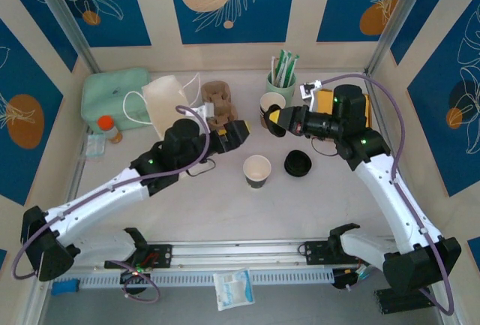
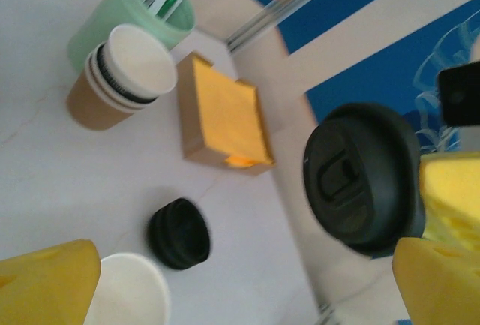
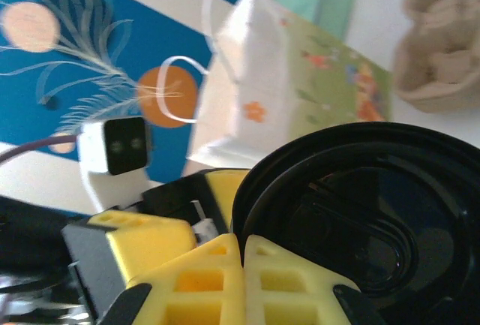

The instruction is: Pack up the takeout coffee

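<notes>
The takeout coffee's paper cup [image 1: 257,171] stands lidless and upright at mid-table; its white rim [image 2: 131,291] shows in the left wrist view. My right gripper [image 1: 276,120] [image 3: 244,265] hovers behind and above the cup, shut on the rim of the round black lid [image 3: 352,212] [image 2: 364,175], which it holds on edge. My left gripper [image 1: 240,134] [image 2: 247,295] faces it from the left, open, with nothing between its yellow fingers [image 2: 45,284].
Loose black lids [image 1: 298,163] [image 2: 180,233] lie right of the cup. Behind stand nested lidless cups [image 1: 271,103] [image 2: 124,77], a green straw holder [image 1: 281,81], an orange-topped box [image 2: 225,111], a cardboard carrier [image 1: 217,100], a white paper bag [image 1: 169,103] [image 3: 255,92] and a green container [image 1: 112,96].
</notes>
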Available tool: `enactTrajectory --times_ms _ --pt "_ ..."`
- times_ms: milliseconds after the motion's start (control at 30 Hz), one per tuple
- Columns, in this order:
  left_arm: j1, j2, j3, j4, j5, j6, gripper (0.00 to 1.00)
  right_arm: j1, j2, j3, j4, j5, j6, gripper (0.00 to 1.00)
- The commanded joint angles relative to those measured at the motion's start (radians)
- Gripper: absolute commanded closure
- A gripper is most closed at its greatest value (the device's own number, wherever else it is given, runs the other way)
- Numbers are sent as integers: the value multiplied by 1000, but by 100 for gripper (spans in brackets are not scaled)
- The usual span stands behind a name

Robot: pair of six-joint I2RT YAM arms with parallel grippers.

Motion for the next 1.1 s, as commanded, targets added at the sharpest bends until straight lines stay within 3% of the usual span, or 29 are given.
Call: enactTrajectory --times_ms 0,267,567,1067 --pt "7 -44 -17 178 -1 -106 0 -6 -9 -8 202 -151 142 95" --pt "9 -39 -32 399 10 -242 1 14 15 -19 463 -181 333 95" --pt "8 31 -27 563 43 -370 1 87 49 -15 634 -134 420 96" --pt "7 65 -66 689 33 -459 0 149 82 -15 693 -80 429 97"
